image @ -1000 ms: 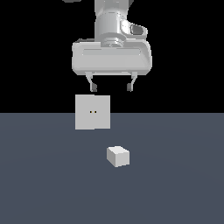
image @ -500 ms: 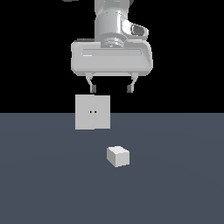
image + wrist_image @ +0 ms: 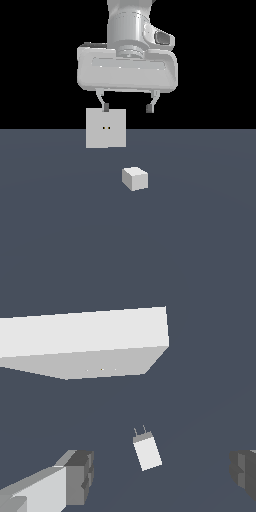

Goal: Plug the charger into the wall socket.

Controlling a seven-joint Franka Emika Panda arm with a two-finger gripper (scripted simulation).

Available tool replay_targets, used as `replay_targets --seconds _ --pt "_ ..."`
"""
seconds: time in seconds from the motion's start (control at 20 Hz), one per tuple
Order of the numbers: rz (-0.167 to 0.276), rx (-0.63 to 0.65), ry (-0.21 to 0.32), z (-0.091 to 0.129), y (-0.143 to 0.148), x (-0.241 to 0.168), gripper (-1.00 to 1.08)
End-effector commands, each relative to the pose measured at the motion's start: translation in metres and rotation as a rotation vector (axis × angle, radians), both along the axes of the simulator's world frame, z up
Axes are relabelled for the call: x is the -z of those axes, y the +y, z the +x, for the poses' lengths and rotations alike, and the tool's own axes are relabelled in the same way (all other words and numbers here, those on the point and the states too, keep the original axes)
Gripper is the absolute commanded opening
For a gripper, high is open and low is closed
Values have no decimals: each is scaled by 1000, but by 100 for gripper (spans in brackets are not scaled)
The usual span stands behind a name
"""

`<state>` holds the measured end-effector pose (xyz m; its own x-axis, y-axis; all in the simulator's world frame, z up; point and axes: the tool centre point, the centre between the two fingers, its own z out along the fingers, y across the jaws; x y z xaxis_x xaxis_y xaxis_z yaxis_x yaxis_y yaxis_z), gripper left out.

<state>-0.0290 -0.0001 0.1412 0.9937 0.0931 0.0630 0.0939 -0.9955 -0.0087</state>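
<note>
Hovering with gripper (image 3: 127, 107) spread wide, holding nothing. Sitting on floor (image 3: 50, 210) below: charger (image 3: 135, 178), near wall socket (image 3: 105, 128). Showing only in wrist view: 2 prongs (image 3: 140, 431) pointing toward the socket.

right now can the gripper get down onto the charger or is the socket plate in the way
Probably yes. The gripper hangs open above the floor, and in the wrist view the charger lies between its fingers with nothing over it. The wall socket stands apart, beyond the charger, not across the descent path.

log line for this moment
phase: approach | gripper: open, above, empty | charger: on floor, ungrasped | wall socket: upright, unplugged
</note>
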Motion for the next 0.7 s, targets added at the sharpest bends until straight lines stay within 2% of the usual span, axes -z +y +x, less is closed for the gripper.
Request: replay_targets --seconds 0.0,0.65 --pt "4 -31 -25 -6 -1 7 100" --pt "31 -204 -163 -33 -7 48 100"
